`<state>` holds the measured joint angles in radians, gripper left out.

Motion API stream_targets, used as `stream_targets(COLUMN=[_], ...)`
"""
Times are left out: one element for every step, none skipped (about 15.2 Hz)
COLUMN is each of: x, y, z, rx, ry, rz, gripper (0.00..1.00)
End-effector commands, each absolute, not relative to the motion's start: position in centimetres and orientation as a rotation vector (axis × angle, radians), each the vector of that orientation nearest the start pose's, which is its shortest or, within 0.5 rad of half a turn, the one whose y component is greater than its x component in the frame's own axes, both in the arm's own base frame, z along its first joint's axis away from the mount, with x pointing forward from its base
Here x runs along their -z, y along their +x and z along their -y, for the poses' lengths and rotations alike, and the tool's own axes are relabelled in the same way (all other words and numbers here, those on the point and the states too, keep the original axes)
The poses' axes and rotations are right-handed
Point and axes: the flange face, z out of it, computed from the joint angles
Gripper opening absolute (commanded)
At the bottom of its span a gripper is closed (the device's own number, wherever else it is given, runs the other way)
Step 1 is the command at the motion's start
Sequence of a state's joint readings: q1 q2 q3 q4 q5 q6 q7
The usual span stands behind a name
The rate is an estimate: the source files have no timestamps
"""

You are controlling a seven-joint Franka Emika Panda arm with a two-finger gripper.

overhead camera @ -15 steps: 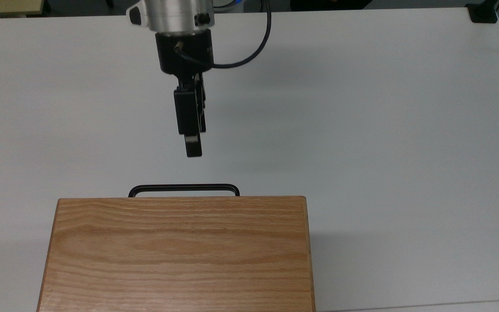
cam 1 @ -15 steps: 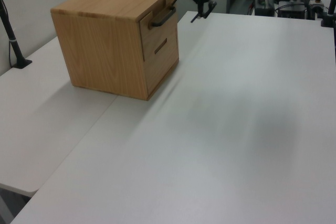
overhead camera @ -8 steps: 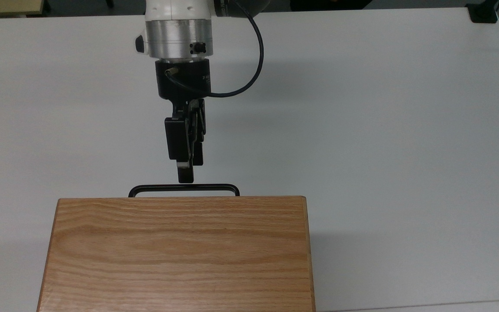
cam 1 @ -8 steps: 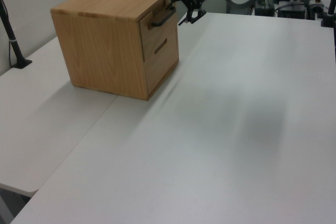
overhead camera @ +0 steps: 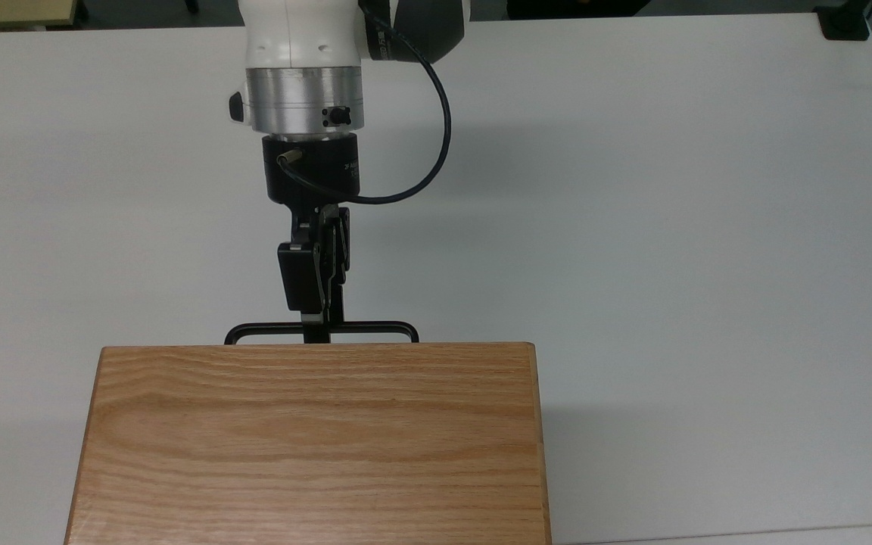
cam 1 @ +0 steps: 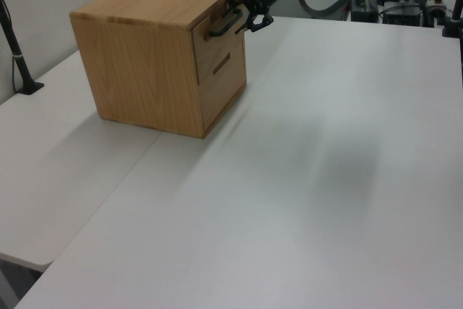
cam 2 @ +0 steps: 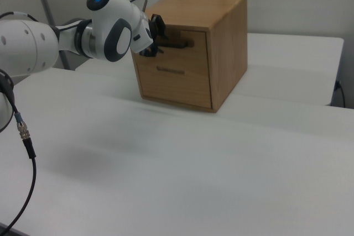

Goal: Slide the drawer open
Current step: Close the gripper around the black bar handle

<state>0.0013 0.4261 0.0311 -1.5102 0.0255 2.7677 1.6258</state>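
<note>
Reach step: gripper is at the drawer handle, fingers straddling the bar left of its middle, gap about half open and closing; not clamped yet. Drawer sits closed in the cabinet. Next: confirm grip, pull straight out. Half a second ago the fingertips were just short of the bar.

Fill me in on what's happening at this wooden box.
A robot arm has its pincer at the black bar handle of the top drawer in a wooden cabinet on a white table. In the top view the fingertips straddle the bar near its middle. The drawer front sits flush with the cabinet, so it is not yet pulled out. A second drawer below it is shut too.
</note>
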Motion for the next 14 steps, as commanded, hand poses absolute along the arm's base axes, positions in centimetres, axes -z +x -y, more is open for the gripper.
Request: stream_targets(x=[-52.4,-52.4,-52.3,-52.3,-52.3,-52.1,-52.1,-52.1,-51.7,-51.9,-51.7,-51.8,-51.6,-51.4], y=[73.6,73.6,73.6,73.5,73.5,73.4,73.4,73.2,72.6,72.1,71.4,70.6,69.7,68.8], z=[-2.3,-2.4,-2.5,-2.8,-3.2,-3.7,-3.7,-3.6,-3.5,-3.6,-3.6,-3.6,-3.6,-3.6], rx=[0.74,0.741,0.748,0.759,0.765,0.758,0.757,0.754,0.746,0.742,0.732,0.727,0.718,0.714], ry=[-1.664,-1.668,-1.68,-1.696,-1.71,-1.716,-1.715,-1.715,-1.724,-1.726,-1.734,-1.736,-1.746,-1.75], rz=[-1.729,-1.728,-1.723,-1.712,-1.704,-1.699,-1.7,-1.705,-1.716,-1.717,-1.726,-1.731,-1.74,-1.742], gripper=[0.3,0.22,0.18,0.18,0.15,0.11,0.11,0.11,0.11,0.11,0.11,0.11,0.11,0.11])
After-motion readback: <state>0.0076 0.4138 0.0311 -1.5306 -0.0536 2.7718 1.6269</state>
